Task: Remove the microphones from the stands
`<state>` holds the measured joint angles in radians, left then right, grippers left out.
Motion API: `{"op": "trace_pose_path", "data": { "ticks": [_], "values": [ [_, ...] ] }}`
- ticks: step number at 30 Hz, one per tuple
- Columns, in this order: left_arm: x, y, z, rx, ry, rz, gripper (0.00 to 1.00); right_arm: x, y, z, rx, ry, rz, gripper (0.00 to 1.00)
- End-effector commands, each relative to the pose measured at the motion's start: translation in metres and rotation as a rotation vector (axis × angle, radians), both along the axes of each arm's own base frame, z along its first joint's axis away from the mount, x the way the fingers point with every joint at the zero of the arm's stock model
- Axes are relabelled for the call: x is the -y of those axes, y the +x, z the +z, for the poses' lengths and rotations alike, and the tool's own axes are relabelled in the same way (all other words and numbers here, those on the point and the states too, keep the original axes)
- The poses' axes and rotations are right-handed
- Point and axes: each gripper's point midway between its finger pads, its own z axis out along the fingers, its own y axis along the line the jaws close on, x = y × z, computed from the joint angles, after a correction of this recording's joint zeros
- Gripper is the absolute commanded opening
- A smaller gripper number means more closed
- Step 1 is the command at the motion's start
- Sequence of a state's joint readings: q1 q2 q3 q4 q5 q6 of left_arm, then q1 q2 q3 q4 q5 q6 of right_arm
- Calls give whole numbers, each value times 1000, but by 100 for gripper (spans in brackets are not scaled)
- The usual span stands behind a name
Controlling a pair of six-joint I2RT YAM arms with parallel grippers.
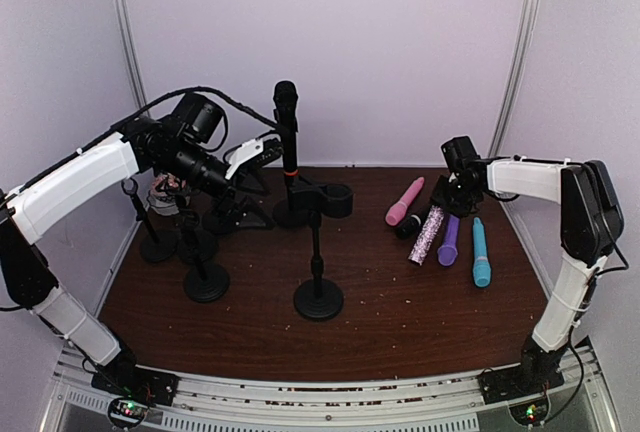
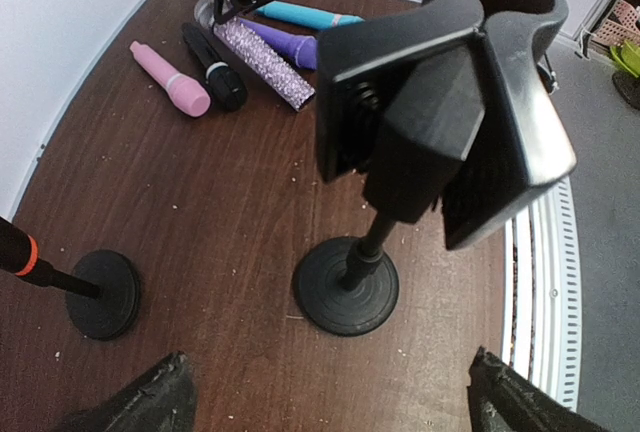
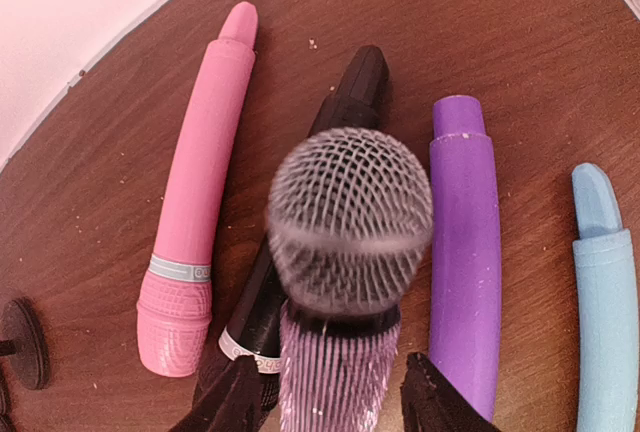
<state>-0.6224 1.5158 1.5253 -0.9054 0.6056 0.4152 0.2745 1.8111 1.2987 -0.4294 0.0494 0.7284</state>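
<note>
Notes: glitter microphone point(image 1: 430, 235) on table point(image 1: 400, 302), between black mic point(image 3: 345, 92) and purple mic point(image 3: 465, 252); right gripper point(image 3: 335, 397) jaws astride its handle, grip unclear; left gripper point(image 1: 265, 152) jaws wide, empty

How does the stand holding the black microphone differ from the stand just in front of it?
The rear stand holds a black microphone upright, while the front stand has an empty clip. With its microphone, the rear stand reaches much higher than the front stand. The rear stand is farther back, and the front stand is nearer and slightly to the right. Both have round black bases.
</note>
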Motion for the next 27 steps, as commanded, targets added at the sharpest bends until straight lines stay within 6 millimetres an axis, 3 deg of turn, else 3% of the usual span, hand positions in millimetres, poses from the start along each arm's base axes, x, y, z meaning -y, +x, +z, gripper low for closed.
{"op": "trace_pose_path", "data": {
  "ticks": [1, 8, 14, 19, 21, 23, 27],
  "values": [
    [6, 6, 2, 11, -28, -4, 98, 2, -1, 18, 46, 1, 11, 52],
    [5, 9, 4, 30, -27, -1, 98, -2, -6, 39, 97, 21, 43, 56],
    [6, 9, -1, 13, -31, -2, 98, -42, -27, 100, 293, 22, 219, 60],
    [7, 15, -5, -2, -49, 17, 98, -94, -86, 163, 520, -98, 479, 62],
    [7, 18, -4, -18, -63, 25, 98, -116, -120, 173, 607, -149, 604, 62],
    [6, 22, -3, -36, -80, 35, 98, -138, -155, 176, 695, -174, 733, 63],
    [3, 28, 0, -51, -105, 49, 98, -168, -211, 163, 785, -148, 895, 63]
  ]
}}
